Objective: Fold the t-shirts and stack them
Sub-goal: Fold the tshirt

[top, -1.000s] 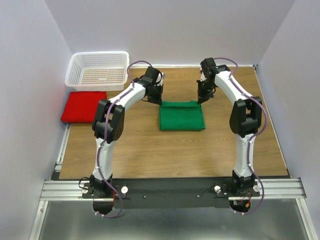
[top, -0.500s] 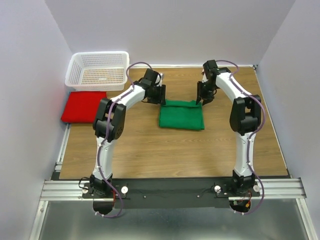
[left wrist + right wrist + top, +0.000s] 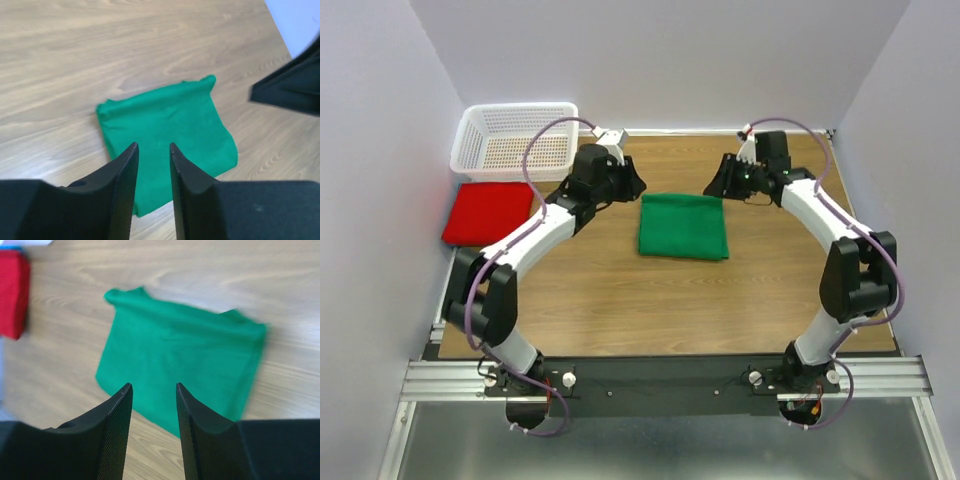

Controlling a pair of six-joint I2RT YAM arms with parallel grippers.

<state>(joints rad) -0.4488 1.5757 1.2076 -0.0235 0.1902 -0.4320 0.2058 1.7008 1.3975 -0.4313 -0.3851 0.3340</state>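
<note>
The green t-shirt (image 3: 683,226) lies folded flat in a rectangle at the middle of the wooden table; it shows in the left wrist view (image 3: 170,135) and the right wrist view (image 3: 185,360). The red t-shirt (image 3: 488,213) lies folded at the table's left edge, and its edge shows in the right wrist view (image 3: 12,292). My left gripper (image 3: 632,184) hangs raised off the shirt's far left corner, open and empty (image 3: 152,150). My right gripper (image 3: 716,183) hangs raised off the far right corner, open and empty (image 3: 152,390).
A white perforated basket (image 3: 515,142) stands at the far left corner behind the red shirt. Pale walls close in on the left, back and right. Bare wood table (image 3: 650,300) lies in front of the green shirt. A metal rail (image 3: 660,378) carries the arm bases.
Both grippers have let go of the green shirt's far corners and lifted up and away from it. Both arms have swung outward. The shirt lies flat and has not moved.
</note>
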